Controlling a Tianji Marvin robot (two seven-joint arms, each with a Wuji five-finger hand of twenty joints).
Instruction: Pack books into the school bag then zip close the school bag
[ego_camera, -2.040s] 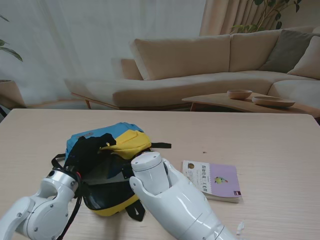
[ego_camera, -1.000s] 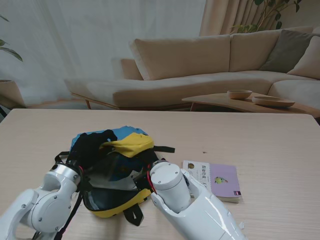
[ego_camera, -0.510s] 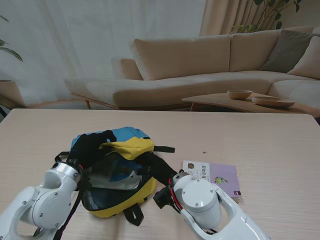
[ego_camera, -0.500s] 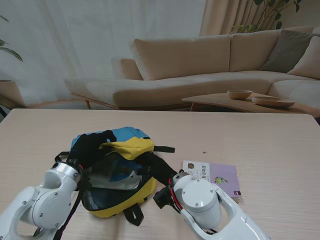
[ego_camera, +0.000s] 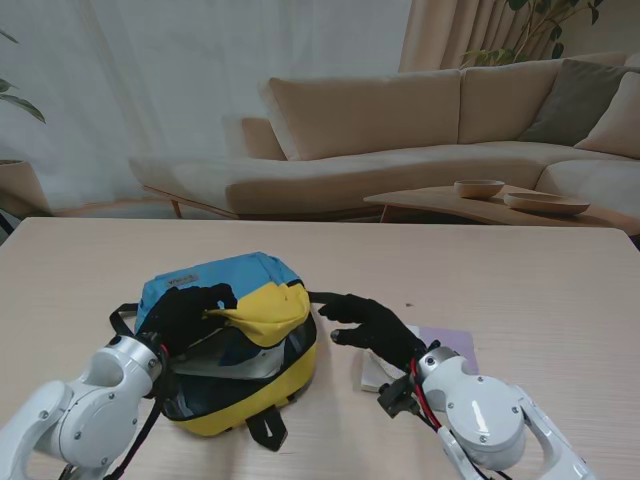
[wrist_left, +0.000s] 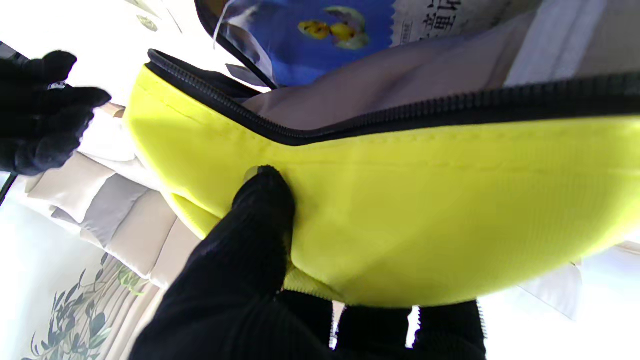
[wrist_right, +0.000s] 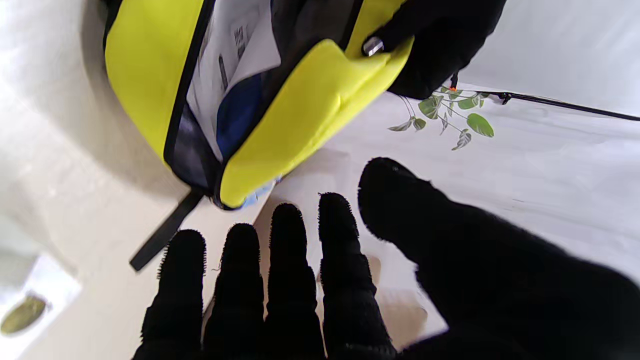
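With the right hand (ego_camera: 372, 322) now drawn out of the school bag (ego_camera: 232, 345) and hovering, fingers spread and empty, over the purple book (ego_camera: 452, 350) lying right of it on the tabletop (ego_camera: 520, 270), the left hand (ego_camera: 190, 305) pinches the yellow flap (wrist_left: 400, 210) open, so packing seems unfinished.

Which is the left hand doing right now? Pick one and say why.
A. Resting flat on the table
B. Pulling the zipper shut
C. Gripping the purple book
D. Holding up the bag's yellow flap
D. The left hand pinches the yellow flap of the school bag, keeping the mouth open, with its thumb pressed on the yellow fabric below the unzipped edge.
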